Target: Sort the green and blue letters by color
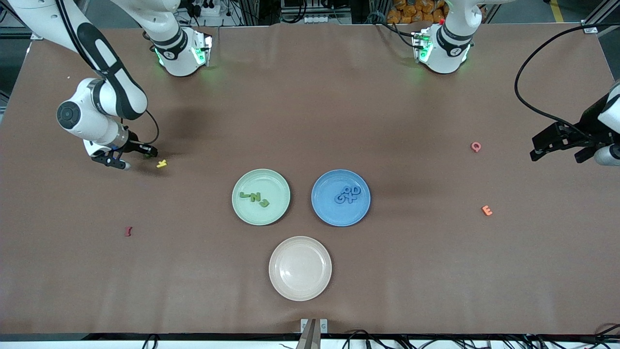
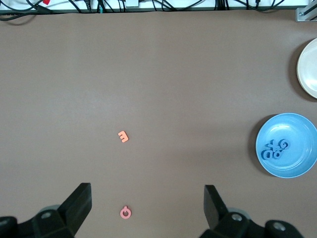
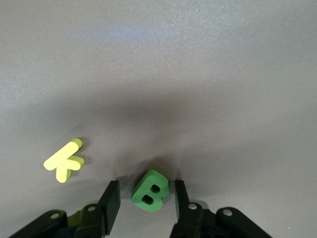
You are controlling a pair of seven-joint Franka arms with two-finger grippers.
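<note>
**Right end effector closing on the last green letter, and that yellow one is awfully close**

Right end effector (image 3: pixel 143 201) sits low at the bench (image 1: pixel 310 97) toward the right arm's end, its fingers (image 3: pixel 110 201) narrowed around the green B (image 3: pixel 150 190). One finger looks like it's touching the letter's edge, while the other has a sliver of gap, so I'd call it a pinch that isn't seated yet. The B lies flat and turned at an angle between the fingers, which is my main worry: squeeze a chunky angled letter and it can twist, or squirt out sideways.

Second worry is the yellow letter (image 3: pixel 64 161) lying just beside the grip. A sloppy lift or a skidding B could knock it around. It isn't part of the sort, so it should stay put.

Everything else looks good. Three green letters (image 1: pixel 254 197) sit in the green plate (image 1: pixel 242 213), and the blue letters (image 1: pixel 348 194) are piled in the blue plate (image 1: pixel 324 213), so the B seems to be the only one left. The beige plate (image 1: pixel 300 286) holds nothing. A weak grip could drop the B on the way to the green plate, or let it land in the wrong one.

Left end effector (image 2: pixel 147 203) waits with its jaws wide over the left arm's end of the bench, near the pink letter (image 2: pixel 126 213) and orange letter (image 2: pixel 123 136). A dark red letter (image 1: pixel 128 231) lies on its own, well apart.
</note>
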